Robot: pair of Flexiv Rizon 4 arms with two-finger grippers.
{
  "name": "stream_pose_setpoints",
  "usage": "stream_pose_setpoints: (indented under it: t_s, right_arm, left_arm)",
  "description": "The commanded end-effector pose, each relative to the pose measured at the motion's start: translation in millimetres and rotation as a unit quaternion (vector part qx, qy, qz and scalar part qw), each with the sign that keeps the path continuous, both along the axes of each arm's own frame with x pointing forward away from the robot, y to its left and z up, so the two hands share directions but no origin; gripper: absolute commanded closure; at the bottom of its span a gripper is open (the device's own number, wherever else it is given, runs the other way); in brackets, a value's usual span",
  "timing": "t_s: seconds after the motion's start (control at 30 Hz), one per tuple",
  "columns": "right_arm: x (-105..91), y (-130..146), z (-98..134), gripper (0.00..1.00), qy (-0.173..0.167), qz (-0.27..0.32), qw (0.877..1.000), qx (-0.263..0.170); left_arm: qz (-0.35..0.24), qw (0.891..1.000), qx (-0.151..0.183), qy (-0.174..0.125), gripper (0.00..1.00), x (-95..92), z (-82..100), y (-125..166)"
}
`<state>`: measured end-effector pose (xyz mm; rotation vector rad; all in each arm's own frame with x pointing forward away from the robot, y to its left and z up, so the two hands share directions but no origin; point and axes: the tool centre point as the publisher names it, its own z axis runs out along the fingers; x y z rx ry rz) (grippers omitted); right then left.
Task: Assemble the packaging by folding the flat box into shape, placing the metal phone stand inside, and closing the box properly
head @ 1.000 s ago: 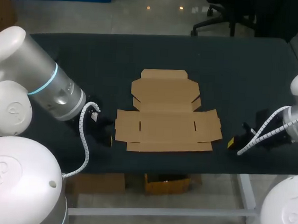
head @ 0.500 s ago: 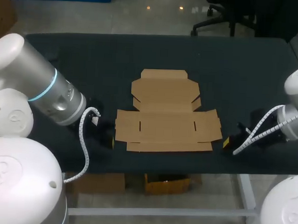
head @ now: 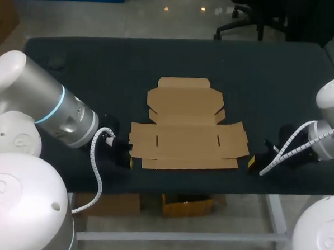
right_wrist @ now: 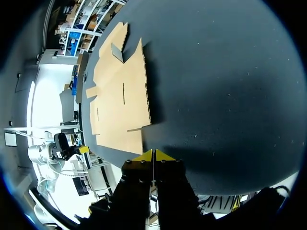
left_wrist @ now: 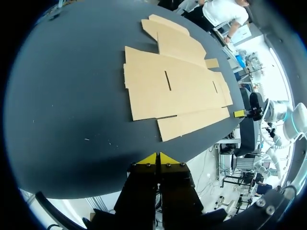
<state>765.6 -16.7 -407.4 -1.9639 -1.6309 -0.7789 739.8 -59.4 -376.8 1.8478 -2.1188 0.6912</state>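
Observation:
A flat brown cardboard box blank lies unfolded in the middle of the black table. It also shows ahead of my left gripper as the box blank, and ahead of my right gripper as the box blank. My left gripper rests low at the table's front edge, just left of the blank's near left corner, its yellow tips pressed together with nothing between them. My right gripper sits shut and empty just right of the blank's near right corner. No metal phone stand is in view.
The table's front edge runs close under both grippers. Black tabletop stretches wide around the blank on the left, right and far sides.
Both grippers have slid inward along the front edge toward the blank's near corners, the left one rightward and the right one leftward. The blank has not moved.

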Motion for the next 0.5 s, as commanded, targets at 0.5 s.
stream_pose_setpoints:
  t_s: [0.5]
  right_arm:
    - [-4.9,-1,-6,1.0,-0.007,-0.006,1.0,0.004]
  left_arm:
    - [0.016,1.0,-0.004,0.02,1.0,9.6,-19.5,-12]
